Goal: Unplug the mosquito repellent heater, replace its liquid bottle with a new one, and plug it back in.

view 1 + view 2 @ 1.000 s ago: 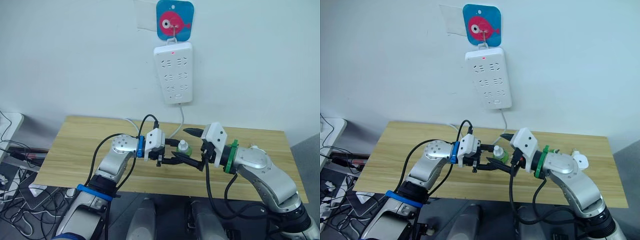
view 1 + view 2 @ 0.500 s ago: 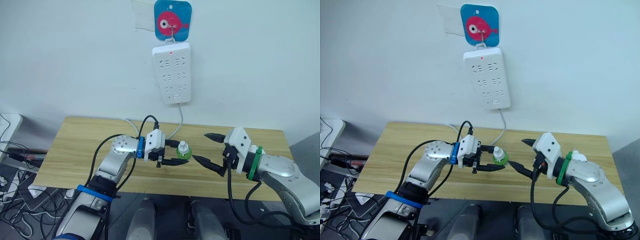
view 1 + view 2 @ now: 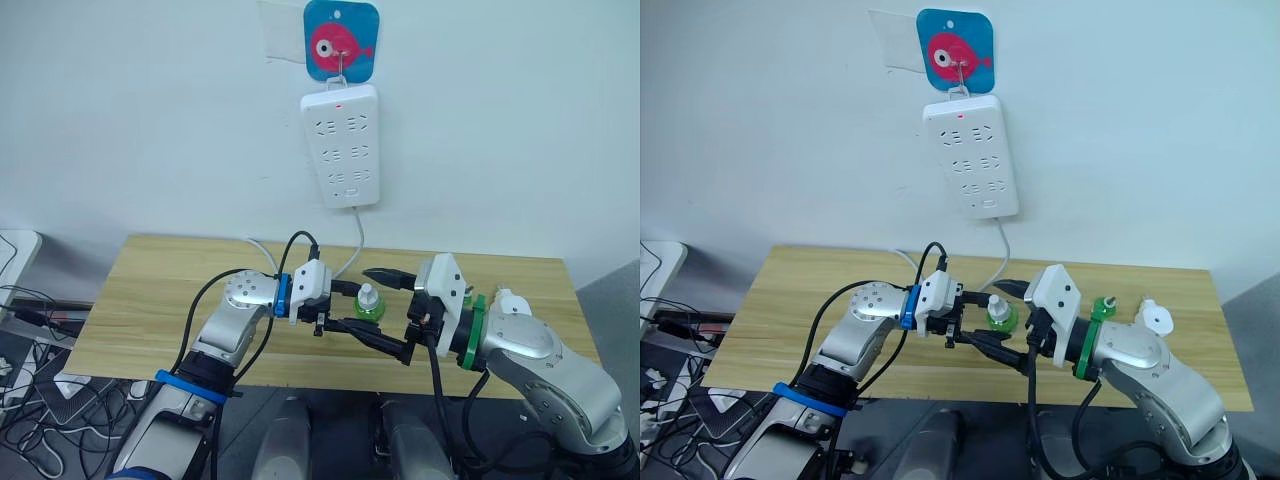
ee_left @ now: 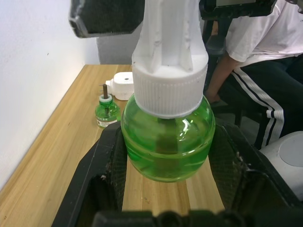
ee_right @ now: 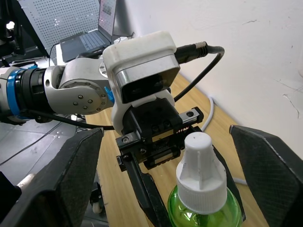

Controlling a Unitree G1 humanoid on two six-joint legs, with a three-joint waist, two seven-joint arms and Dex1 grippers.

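Bottle — new refill of green liquid with a ribbed white cap, centre of the left wrist view, clamped at its round belly between the left gripper fingers. Judged light, rigid and smooth-sided, so likely to slip; the ribbed cap is the better hold for twisting, the belly for carrying.

Right gripper — lower centre of the left eye view, fingers spread wide either side of the bottle, grasping nothing.

Used bottle — small, green, bare wick upright, on the wooden table, middle left of the left wrist view.

Mosquito repellent heater — white, lying just beyond the used bottle, unplugged. Judged light hard plastic; take it by the body, clear of the prongs.

Power strip — upper centre, hanging on the wall, red lamp lit, sockets free.
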